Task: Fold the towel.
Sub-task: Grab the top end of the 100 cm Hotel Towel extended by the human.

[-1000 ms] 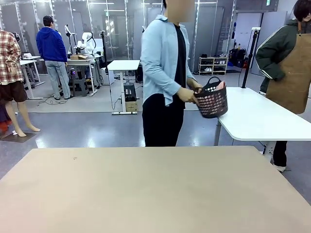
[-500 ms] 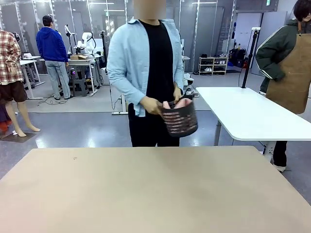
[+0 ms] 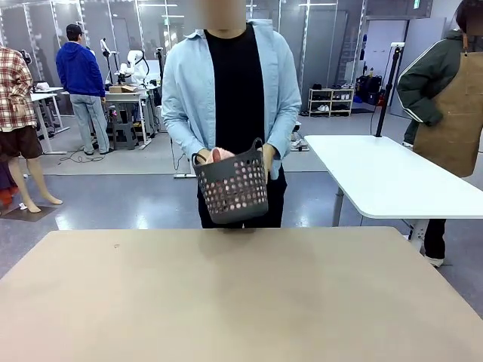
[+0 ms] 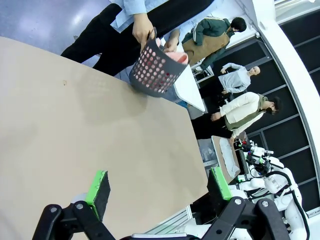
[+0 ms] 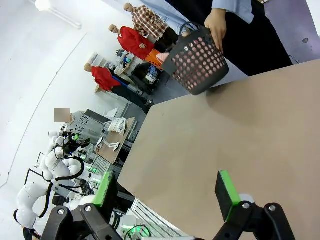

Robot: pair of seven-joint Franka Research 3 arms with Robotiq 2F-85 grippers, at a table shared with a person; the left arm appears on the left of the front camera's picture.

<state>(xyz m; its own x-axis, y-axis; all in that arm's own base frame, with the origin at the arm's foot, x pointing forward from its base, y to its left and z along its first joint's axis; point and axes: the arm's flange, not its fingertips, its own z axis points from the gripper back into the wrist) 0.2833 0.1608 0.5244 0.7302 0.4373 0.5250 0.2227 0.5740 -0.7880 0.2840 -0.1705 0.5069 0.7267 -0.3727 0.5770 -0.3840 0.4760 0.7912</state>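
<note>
The towel (image 3: 221,154) is a bit of salmon-pink cloth poking out of a dark perforated basket (image 3: 232,190); most of it is hidden inside. A person in a light blue shirt holds the basket with both hands just above the far edge of the beige table (image 3: 241,302). In the left wrist view the basket (image 4: 157,65) and towel (image 4: 176,54) are far beyond my left gripper (image 4: 159,185), which is open with nothing between its green pads. From the right wrist, basket (image 5: 196,60) and towel (image 5: 162,57) are equally distant from my open right gripper (image 5: 166,192).
A white table (image 3: 392,181) stands behind and to the right, with a person in a brown apron (image 3: 445,98) beside it. Other people and workbenches are farther back on the left.
The person has turned from the white table, carried the basket leftward and now faces me, holding it low at the table's far edge. Both grippers stay open.
</note>
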